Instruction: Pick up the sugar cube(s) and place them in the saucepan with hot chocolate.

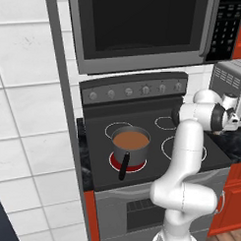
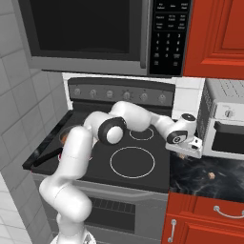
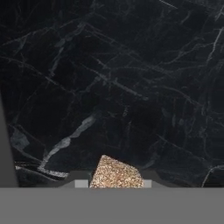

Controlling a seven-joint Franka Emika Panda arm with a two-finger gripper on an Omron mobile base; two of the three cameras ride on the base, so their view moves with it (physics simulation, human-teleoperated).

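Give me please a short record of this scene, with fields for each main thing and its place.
saucepan: on the stove's front left burner, black handle toward the front
hot chocolate: fills the saucepan
sugar cube: between the fingertips, over the black counter
second sugar cube: lying on the counter right of the stove
gripper: closing around the cube

Arm [image 2: 119,121] outstretched rightward, jaws pointing down.
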